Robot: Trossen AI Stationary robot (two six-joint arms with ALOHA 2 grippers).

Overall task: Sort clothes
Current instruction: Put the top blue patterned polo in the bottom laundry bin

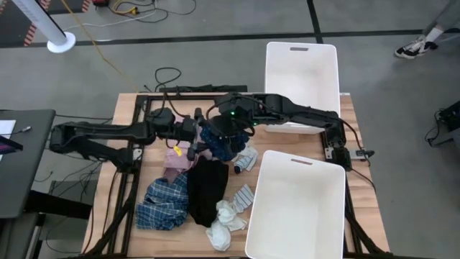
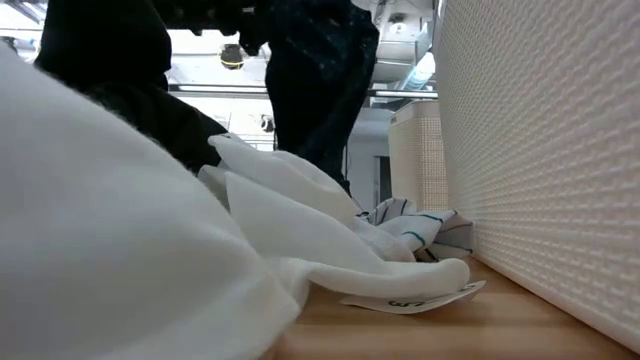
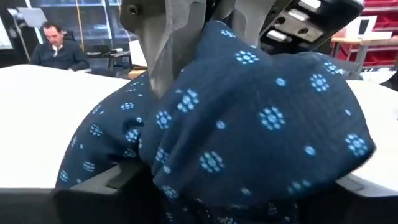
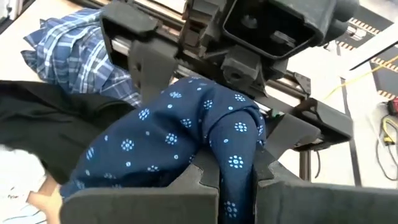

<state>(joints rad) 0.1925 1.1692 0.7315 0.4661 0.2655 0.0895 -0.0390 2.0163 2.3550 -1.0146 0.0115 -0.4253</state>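
A navy garment with light-blue dots (image 1: 219, 144) hangs between my two grippers at the table's middle. My right gripper (image 1: 228, 128) is shut on it. My left gripper (image 1: 194, 138) is open, with its fingers (image 3: 115, 179) wide apart on either side of the bunched cloth (image 3: 249, 124). On the table nearer the front lie a pink garment (image 1: 175, 162), a black one (image 1: 207, 188), a blue plaid shirt (image 1: 164, 205), white socks (image 1: 224, 224) and a striped sock (image 1: 246, 160). My right gripper pinches a bunched fold of the navy garment (image 4: 235, 163) between its two fingers, coming from above. The cloth hangs below it in several layers (image 2: 320, 90); a gripper finger hides its lower end. My left gripper: I cannot tell whether its open fingers touch the bulging cloth.
One large white bin (image 1: 302, 72) stands at the far right, and another (image 1: 298, 208) at the near right beside the pile. The black frame (image 1: 144, 108) runs along the table's left and far sides. A person sits in the room beyond (image 3: 56, 46).
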